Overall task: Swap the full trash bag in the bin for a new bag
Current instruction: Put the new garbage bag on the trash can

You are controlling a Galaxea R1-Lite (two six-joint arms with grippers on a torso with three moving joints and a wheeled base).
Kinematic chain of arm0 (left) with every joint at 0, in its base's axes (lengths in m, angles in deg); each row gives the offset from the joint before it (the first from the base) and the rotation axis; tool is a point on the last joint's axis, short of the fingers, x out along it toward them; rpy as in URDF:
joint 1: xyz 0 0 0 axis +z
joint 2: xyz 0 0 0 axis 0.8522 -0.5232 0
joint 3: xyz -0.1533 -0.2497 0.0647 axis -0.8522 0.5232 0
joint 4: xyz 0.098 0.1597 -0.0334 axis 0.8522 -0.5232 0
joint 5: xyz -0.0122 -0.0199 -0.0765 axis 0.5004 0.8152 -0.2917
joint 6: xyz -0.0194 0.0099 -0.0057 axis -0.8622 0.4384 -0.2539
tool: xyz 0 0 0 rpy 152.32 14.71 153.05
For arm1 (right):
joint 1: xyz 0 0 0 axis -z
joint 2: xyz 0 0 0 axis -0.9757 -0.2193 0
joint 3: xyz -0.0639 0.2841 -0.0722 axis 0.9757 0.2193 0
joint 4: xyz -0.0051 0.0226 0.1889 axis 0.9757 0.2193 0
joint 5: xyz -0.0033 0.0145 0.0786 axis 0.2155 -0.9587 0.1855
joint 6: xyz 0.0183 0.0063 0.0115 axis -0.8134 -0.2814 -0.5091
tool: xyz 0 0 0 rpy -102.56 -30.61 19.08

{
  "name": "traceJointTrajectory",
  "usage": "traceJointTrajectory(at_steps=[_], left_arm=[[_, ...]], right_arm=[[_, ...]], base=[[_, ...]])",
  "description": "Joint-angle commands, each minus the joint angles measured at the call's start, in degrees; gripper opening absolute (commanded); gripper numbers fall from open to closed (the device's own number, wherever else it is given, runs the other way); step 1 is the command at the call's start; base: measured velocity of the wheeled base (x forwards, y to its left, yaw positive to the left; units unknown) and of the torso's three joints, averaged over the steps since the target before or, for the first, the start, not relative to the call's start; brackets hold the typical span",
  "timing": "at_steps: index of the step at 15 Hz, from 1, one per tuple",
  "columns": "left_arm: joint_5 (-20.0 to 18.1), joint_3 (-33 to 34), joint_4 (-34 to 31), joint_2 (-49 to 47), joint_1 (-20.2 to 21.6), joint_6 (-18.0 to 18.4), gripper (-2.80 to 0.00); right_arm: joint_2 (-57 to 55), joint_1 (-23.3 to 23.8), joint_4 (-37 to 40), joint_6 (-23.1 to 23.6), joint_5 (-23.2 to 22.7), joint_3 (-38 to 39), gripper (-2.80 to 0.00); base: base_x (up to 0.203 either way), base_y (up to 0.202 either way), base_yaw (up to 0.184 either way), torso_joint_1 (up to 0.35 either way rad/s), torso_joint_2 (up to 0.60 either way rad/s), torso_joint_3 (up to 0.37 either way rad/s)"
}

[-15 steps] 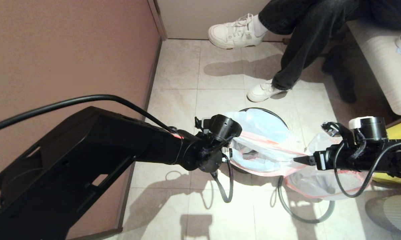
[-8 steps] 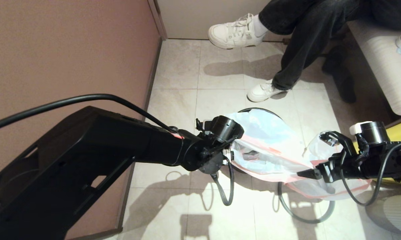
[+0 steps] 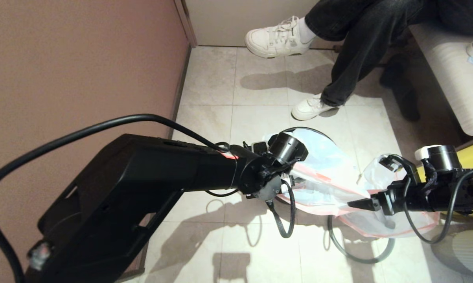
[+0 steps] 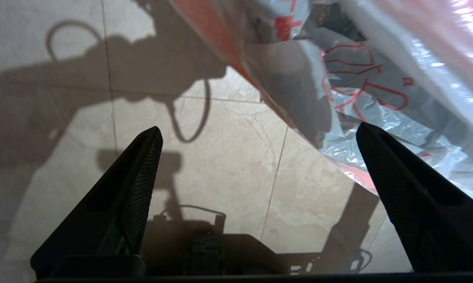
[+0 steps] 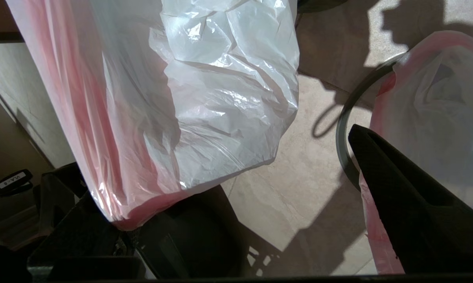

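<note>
Head view: the small round dark bin with a thin grey hoop (image 3: 311, 129) stands on the pale tiled floor (image 3: 208, 78). A thin see-through whitish bag with a pink-red edge, which I think is the new bag (image 3: 323, 157), sits in it. One side of this bag is stretched out toward the right gripper (image 3: 352, 204). A second bag like it, lumpy and probably the full trash bag (image 3: 381, 226), lies on the floor under the right arm.

The left gripper (image 4: 258, 129) hangs low just beside the bin. Its fingers are wide open and hold nothing. In the right wrist view the right fingers also stand apart, with plastic film hanging over one of them. I cannot tell which bag that film belongs to.

What could go wrong? The film only hangs there, so it may slip off and drop into the bin. A hard pull could tear the thin plastic or tip the light bin. The left fingers might close on air, because the bag's edge is off to one side.

The thin grey hoop (image 3: 358, 255) lies on the floor right by the bags and could snag them. A person's white shoe (image 3: 309, 108) is close behind the bin. The brown wall (image 3: 83, 59) crowds the left arm.
</note>
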Motion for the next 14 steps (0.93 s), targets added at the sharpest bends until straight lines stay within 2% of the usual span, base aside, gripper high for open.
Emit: traceJointTrajectory(at_steps=[1, 5, 8, 14], left_arm=[[0.1, -4.3, -4.3, -5.0, -0.1, -2.0, 0.0], [0.2, -4.8, -5.0, -7.3, 0.1, -3.4, 0.0], [1.1, -4.7, 3.2, -7.0, 0.3, -4.9, 0.0], [1.2, -3.9, 4.0, -3.4, -2.3, -4.9, 0.0]], right_arm=[[-0.2, 0.0, -0.1, 0.1, -0.2, 0.0, 0.0], [-0.1, 0.0, -0.3, 0.1, -0.2, -0.1, 0.0], [-0.1, 0.0, -1.8, -0.7, -0.2, 0.2, 0.0], [-0.2, 0.0, -1.9, -1.2, -0.2, 0.1, 0.0]], base=[[0.0, 0.0, 0.0, 0.0, 0.0, 0.0], [0.0, 0.0, 0.0, 0.0, 0.0, 0.0], [0.0, 0.0, 0.0, 0.0, 0.0, 0.0], [0.0, 0.0, 0.0, 0.0, 0.0, 0.0]])
